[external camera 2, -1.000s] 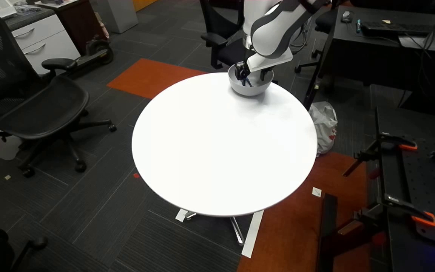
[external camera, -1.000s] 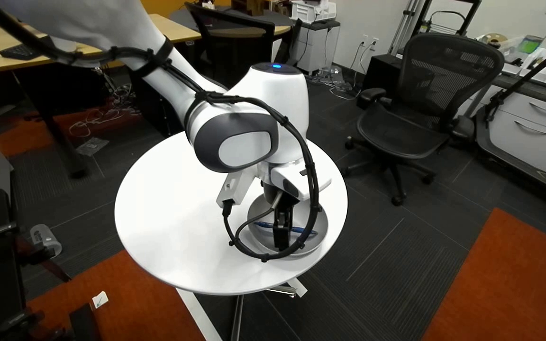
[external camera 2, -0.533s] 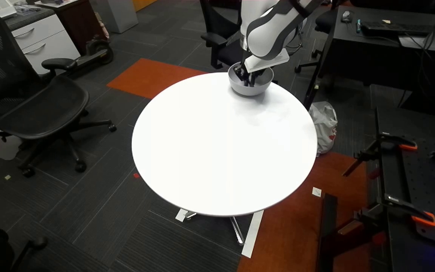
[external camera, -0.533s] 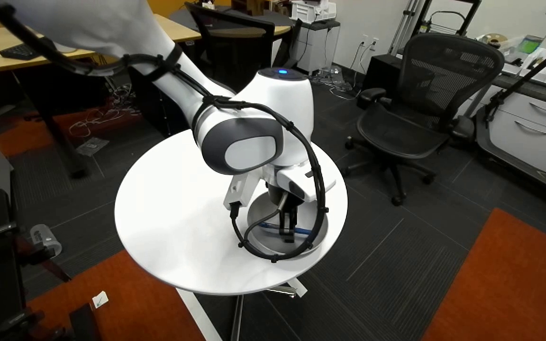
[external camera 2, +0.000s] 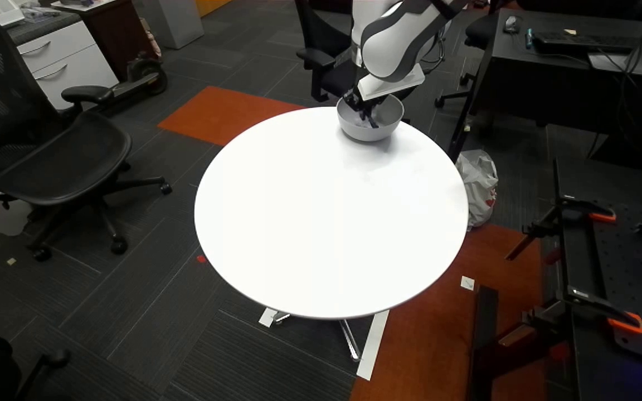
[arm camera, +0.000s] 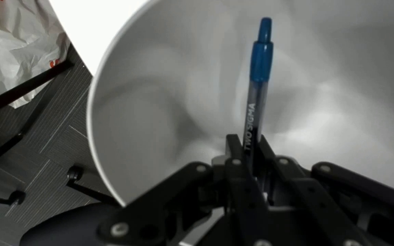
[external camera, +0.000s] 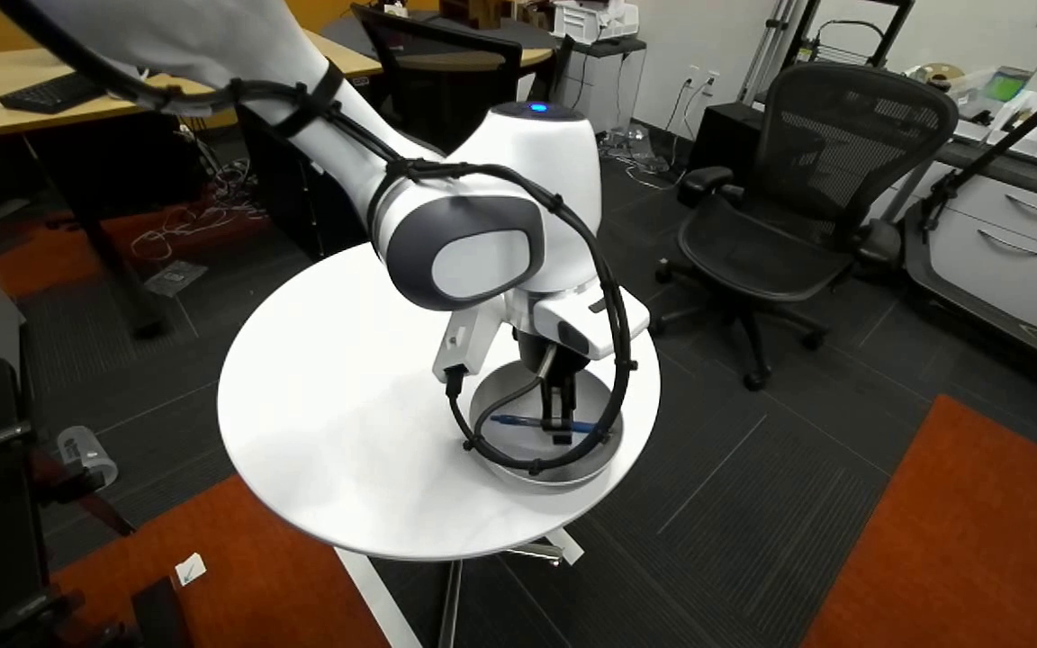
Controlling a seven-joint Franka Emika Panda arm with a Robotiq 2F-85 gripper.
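A pen (arm camera: 261,61) with a blue tip section and a clear, dark barrel lettered in white is pinched between the two black fingers of my gripper (arm camera: 247,143). Its far half reaches out past the fingertips in the wrist view; its near end is hidden among the fingers. All this is inside a grey bowl (external camera 2: 368,133), its inner wall (arm camera: 142,102) curving round the fingers. In an exterior view the pen (external camera: 583,427) lies crosswise through the gripper (external camera: 562,430), below the bowl's rim. Whether the pen touches the bowl is unclear.
The bowl stands near the edge of a round white table (external camera 2: 326,223). A mesh office chair (external camera: 807,198) is beside the table. A white plastic bag (external camera 2: 477,184) sits on the floor, and a dark bench (external camera 2: 622,223) carries orange-tipped clamps.
The jaws, wide apart a second ago, have come together on the pen. Since half a second ago my gripper has risen slightly within the bowl, and the pen has come up with it.
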